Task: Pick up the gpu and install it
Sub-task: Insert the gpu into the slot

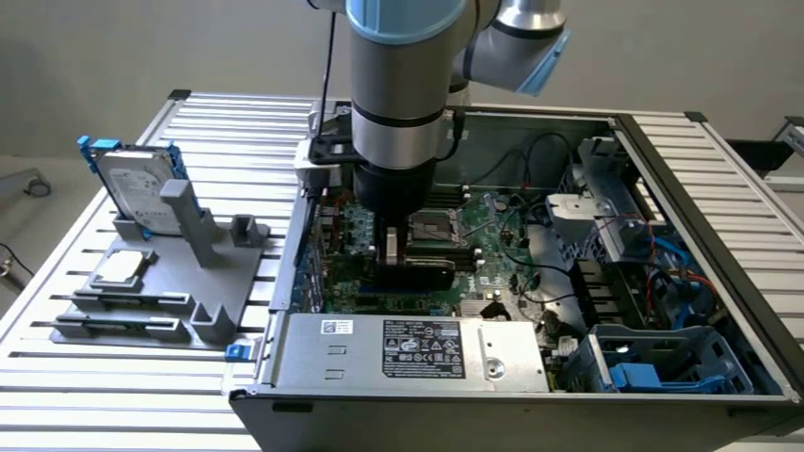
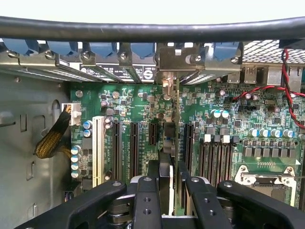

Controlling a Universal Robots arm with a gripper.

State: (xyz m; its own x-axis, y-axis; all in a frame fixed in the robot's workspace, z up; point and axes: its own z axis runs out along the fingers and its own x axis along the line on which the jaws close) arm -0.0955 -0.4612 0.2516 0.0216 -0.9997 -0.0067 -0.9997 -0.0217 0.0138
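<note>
Showing pick-up completed: the gpu (image 2: pixel 177 125) is clenched edge-on by the end effector (image 2: pixel 169 186) at a slot of the motherboard (image 2: pixel 138 107); full seating appears not yet achieved.

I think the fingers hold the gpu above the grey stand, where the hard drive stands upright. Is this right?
Not quite: the exterior view shows the gpu held inside the computer case, above the motherboard. The hard drive does stand upright on the grey stand.
</note>
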